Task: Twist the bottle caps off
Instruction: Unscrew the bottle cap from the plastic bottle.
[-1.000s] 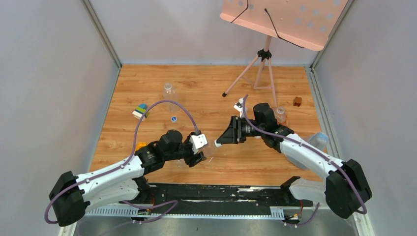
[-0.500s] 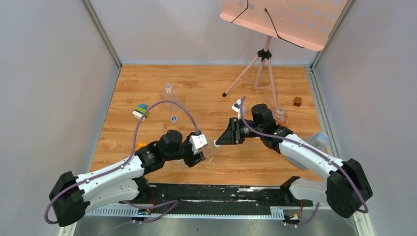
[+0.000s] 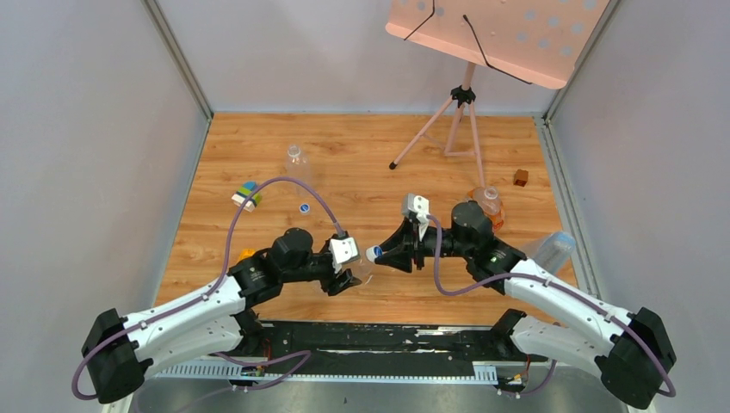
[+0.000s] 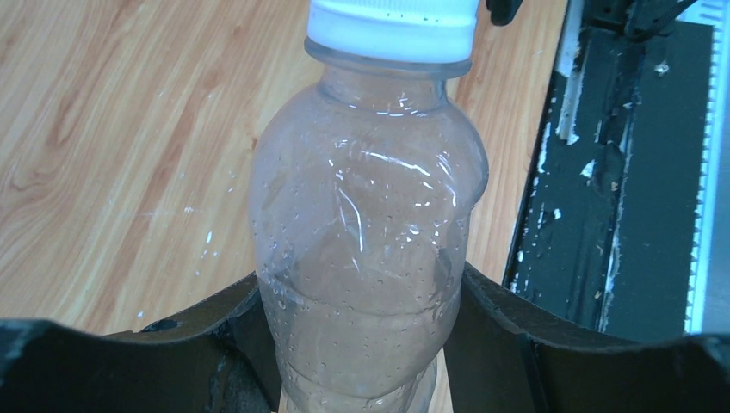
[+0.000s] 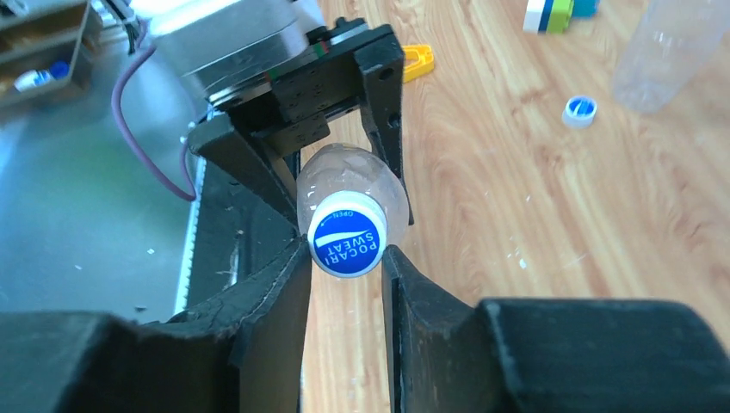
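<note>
**CAP REMOVAL: GRIP AND TWIST**

Grey panel walls enclose the wooden desk (image 3: pixel 379 163) on 3 sides. A pink tripod stand (image 3: pixel 460 120) occupies the far side, well apart from the work.

The clear bottle (image 4: pixel 366 258) is held roughly level near the front edge of the desk. The left pincer (image 3: pixel 346 277) is clamped around its body. The right pincer (image 5: pixel 344 254) is closed on the cap (image 5: pixel 347 237), with 1 finger at each side.

Recommended procedure:
- Align the 2 pincer axes.
- Grip the thin bottle wall firmly without crushing it.
- Rotate only the right wrist.

The cap is small and may slip.

1 loose cap (image 5: pixel 579 110) lies on the desk.
</note>
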Controlling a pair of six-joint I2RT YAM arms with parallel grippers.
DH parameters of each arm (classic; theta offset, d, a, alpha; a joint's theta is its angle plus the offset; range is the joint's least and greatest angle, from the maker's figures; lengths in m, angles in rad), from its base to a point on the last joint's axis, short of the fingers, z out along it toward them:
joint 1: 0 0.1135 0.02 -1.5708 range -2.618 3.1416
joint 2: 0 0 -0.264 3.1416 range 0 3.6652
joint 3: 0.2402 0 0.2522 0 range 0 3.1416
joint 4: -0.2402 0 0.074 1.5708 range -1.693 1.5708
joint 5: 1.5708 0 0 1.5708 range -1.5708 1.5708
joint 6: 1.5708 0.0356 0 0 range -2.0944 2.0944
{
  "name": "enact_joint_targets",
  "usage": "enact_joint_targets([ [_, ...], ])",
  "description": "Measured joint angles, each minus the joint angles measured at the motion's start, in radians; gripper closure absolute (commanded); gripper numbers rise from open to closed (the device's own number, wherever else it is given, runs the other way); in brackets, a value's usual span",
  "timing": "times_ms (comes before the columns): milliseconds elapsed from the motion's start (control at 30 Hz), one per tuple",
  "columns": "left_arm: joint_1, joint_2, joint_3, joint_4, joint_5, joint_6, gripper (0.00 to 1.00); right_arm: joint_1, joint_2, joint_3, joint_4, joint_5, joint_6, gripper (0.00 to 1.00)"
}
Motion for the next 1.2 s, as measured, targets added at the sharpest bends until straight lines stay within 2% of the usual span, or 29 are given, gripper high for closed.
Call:
enact_joint_targets([
  [200, 0.0, -0.016, 0.008, -0.006, 0.077, -0.005, 0.82, 0.022, -0.076, -0.027, -0.018, -0.039, -0.253, 1.0],
  [233, 0.0, -0.012, 0.014, -0.011, 0.089, -0.007, 0.82, 0.023, -0.087, -0.03, -0.023, -0.039, -0.279, 0.96],
  [267, 0.0, -0.007, 0.024, -0.018, 0.095, -0.008, 0.82, 0.026, -0.101, -0.033, -0.028, -0.026, -0.3, 0.87],
  [333, 0.0, 0.002, 0.043, -0.027, 0.087, -0.011, 0.82, 0.028, -0.119, -0.033, -0.033, 0.02, -0.291, 0.46],
  [367, 0.0, 0.003, 0.05, -0.031, 0.075, -0.013, 0.83, 0.03, -0.123, -0.033, -0.033, 0.051, -0.267, 0.4],
  [400, 0.001, 0.003, 0.055, -0.032, 0.06, -0.013, 0.83, 0.032, -0.125, -0.032, -0.034, 0.103, -0.226, 0.38],
  [567, 0.0, 0.004, 0.063, -0.043, -0.029, -0.01, 0.86, 0.029, -0.095, 0.008, -0.127, 0.29, 0.059, 0.38],
  [667, -0.002, 0.021, 0.078, -0.056, -0.068, 0.005, 0.87, 0.029, -0.065, 0.054, -0.212, 0.323, 0.249, 0.38],
  [800, -0.002, 0.063, 0.106, -0.08, -0.11, 0.014, 0.88, 0.027, -0.045, 0.077, -0.245, 0.325, 0.411, 0.38],
  [933, -0.004, 0.097, 0.117, -0.103, -0.131, 0.016, 0.88, 0.027, -0.027, 0.084, -0.245, 0.327, 0.51, 0.4],
  [1200, -0.007, 0.113, 0.127, -0.127, -0.138, 0.016, 0.88, 0.027, 0.018, 0.097, -0.245, 0.365, 0.587, 0.44],
])
